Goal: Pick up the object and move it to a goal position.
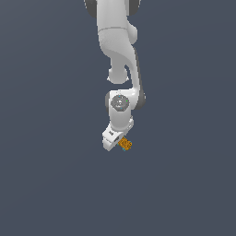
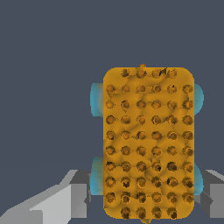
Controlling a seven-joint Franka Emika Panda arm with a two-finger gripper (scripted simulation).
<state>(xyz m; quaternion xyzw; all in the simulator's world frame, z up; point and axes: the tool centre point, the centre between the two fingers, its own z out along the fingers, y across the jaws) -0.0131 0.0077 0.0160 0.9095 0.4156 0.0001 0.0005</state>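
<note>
Object: orange block (image 1: 125, 144) (image 2: 148, 143), oblong, rounded corners
Surface: rows of darker dimpled speckles
Edges: small teal bits on both long sides
Pose: tilted in exterior view
Position: just beside the arm's lower end, between the jaws

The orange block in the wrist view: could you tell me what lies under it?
Teal bits poke out from beneath the orange block, and grey fingers flank it. Whatever is directly beneath is covered.
</note>
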